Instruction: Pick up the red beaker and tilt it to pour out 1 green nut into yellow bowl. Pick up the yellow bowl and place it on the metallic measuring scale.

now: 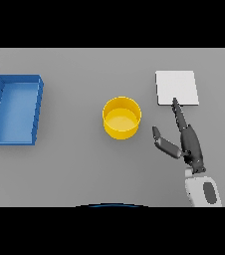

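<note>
Right robot hand [184,142] nearest, spread open and empty, between round yellow bowl [121,118] and flat square metallic measuring scale [177,88]. Bowl upright on grey table [74,169], apart from scale, not yet lifted. Red beaker not visible; blue rectangular tray [15,109] at left.

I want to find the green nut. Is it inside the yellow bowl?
No nut shows inside the bowl; only its yellow bottom can be seen. The near wall hides a little strip of the bottom, so that bit stays unknown.

My right hand [189,142] hangs open between the bowl [121,117] and scale [177,87]; a blue tray [15,109] sits left.
</note>
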